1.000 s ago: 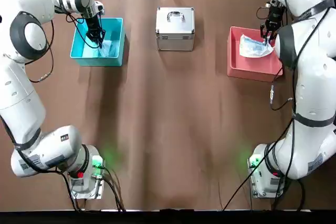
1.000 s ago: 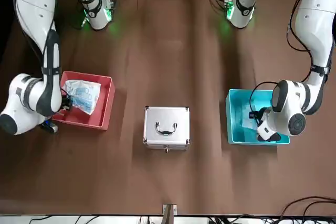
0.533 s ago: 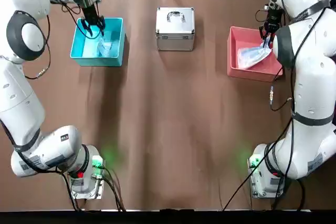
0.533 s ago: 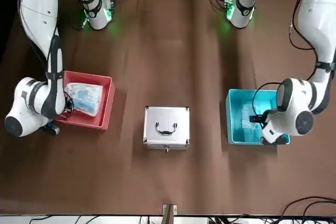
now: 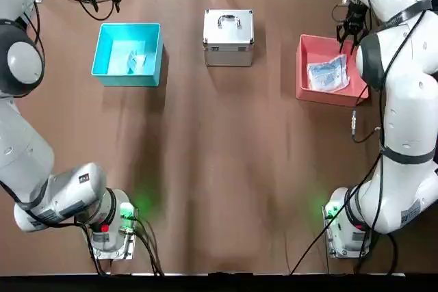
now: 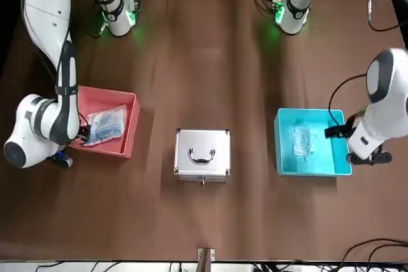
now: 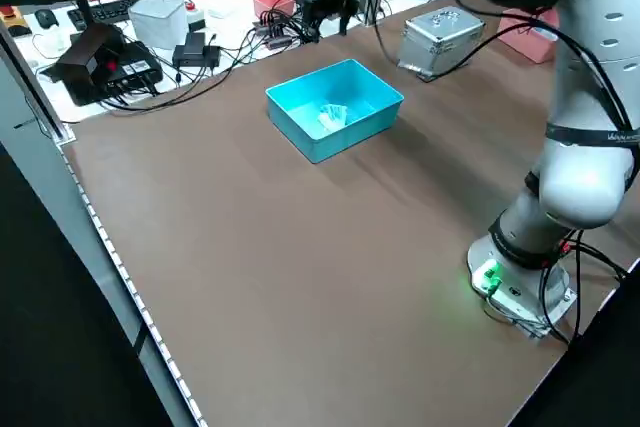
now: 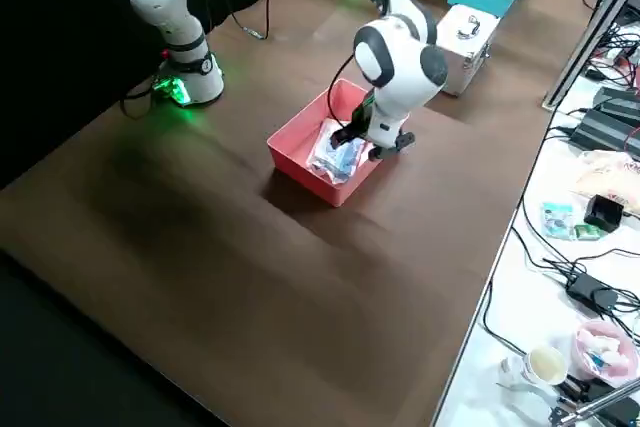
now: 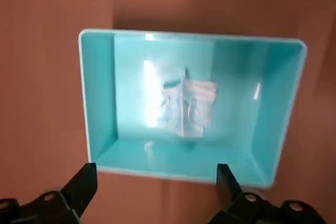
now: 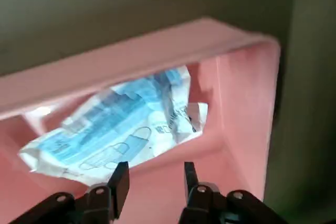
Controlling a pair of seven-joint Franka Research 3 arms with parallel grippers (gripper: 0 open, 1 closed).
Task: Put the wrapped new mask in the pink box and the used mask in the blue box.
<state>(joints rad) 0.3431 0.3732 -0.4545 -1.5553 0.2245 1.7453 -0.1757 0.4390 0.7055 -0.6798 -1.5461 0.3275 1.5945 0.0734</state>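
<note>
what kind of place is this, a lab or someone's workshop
Most likely a robotics lab. Two robot arms are fixed to a brown table set with the pink box, the blue box and a silver metal case, and side benches hold tangled cables and electronics.

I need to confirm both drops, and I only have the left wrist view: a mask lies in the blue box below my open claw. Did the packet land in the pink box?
Observer: Yes. The packet lies inside the pink box, by the top view.
Operator: Is the right claw off it?
Observer: The right claw is open with nothing between its fingers, hovering at the box's edge.
Operator: Where is my left claw on the table?
Observer: The left claw is above the blue box's edge.
</note>
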